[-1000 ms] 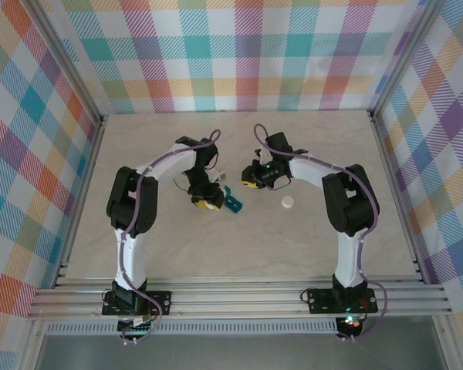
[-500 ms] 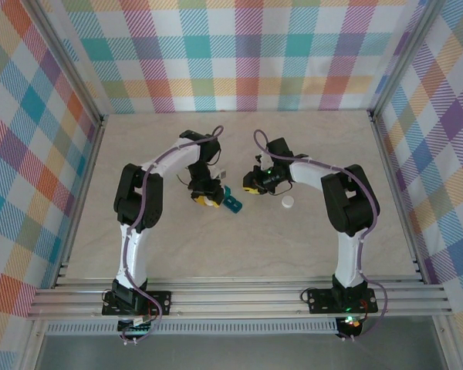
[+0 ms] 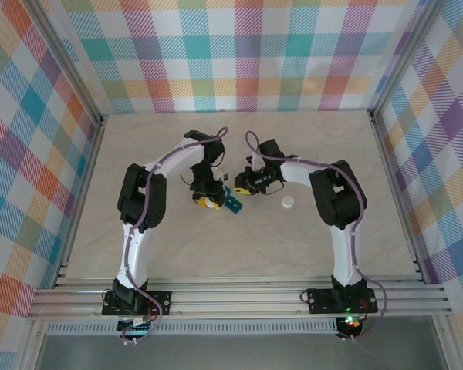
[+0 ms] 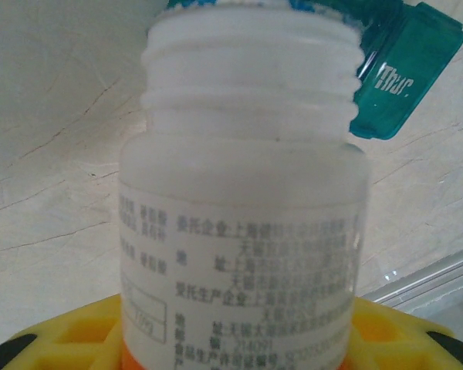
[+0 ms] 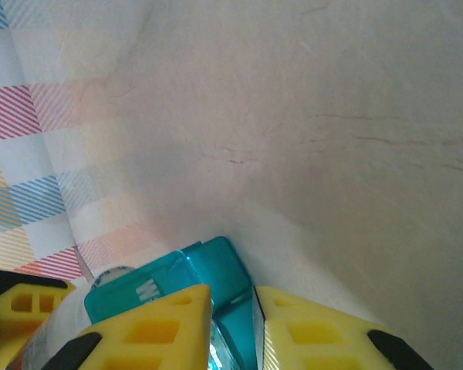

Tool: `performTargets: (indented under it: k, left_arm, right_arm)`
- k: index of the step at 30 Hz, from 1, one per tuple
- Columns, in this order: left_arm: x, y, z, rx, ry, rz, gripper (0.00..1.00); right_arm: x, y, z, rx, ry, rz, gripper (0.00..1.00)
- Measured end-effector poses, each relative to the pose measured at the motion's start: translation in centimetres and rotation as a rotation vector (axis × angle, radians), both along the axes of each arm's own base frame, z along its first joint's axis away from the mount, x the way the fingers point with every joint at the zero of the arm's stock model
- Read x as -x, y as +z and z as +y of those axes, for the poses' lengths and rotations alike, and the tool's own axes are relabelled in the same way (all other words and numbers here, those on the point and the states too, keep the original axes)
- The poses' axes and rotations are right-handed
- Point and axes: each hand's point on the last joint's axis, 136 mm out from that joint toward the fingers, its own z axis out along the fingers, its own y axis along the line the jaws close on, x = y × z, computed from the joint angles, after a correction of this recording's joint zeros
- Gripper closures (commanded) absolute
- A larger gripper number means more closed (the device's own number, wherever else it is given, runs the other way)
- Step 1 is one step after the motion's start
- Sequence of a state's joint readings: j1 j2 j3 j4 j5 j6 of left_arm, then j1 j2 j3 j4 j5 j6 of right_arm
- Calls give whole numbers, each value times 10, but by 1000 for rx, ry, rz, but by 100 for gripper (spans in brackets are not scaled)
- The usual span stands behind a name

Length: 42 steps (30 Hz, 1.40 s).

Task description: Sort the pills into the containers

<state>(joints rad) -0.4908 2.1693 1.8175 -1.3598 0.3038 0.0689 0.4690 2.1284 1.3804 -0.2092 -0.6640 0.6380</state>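
My left gripper (image 3: 209,201) is shut on a white bottle (image 4: 243,223) with printed text and no cap. In the left wrist view the bottle's threaded mouth points at an open teal lid (image 4: 405,81) marked "Thur". The teal containers (image 3: 231,202) lie just right of that gripper on the table. In the right wrist view my right gripper (image 5: 233,308) has its yellow fingers (image 5: 158,327) part open near the containers (image 5: 231,270). My right gripper (image 3: 243,186) reaches in from the right. I cannot make out any pills for certain.
A small white cap (image 3: 288,203) lies on the beige table (image 3: 239,247) to the right of the containers. Checked cloth walls (image 3: 247,54) and metal frame posts close in the table at the back and sides.
The right gripper has shifted a little left, closer over the containers. The left arm has swung slightly right, keeping the bottle by the containers. Neither grip has changed.
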Motion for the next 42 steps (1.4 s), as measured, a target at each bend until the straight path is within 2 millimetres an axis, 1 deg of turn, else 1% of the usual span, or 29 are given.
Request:
performTargets:
  k: [8,11,15,18,21,29,37,42]
  left_arm:
    - [0,-1,1,-4,0,1,100]
    - [4,-3,3,-10,0,13,100]
    - [10,-8,6,-22,0,36,100]
    - [14,-12,7,-27,0,51,100]
    - [16,-11,9,-28,0,52,100]
    - [24,-14,13,-43,0,73,100]
    - [22,-14,14,-47,-2,64,100]
    - [15,-10,12,-44,-5,38,100]
  right_arm:
    - [8,-6,15,-27,28,24,76]
    - [11,-8,19,-33,36,32,76]
    - [12,-6,24,-50,45,27,76]
    - [15,-7,25,-57,47,31,77]
    - [20,-14,23,-54,42,47,77]
    - [22,-14,23,-72,39,27,77]
    - [21,-14,23,-66,29,25,76]
    - [19,-14,21,-64,22,24,76]
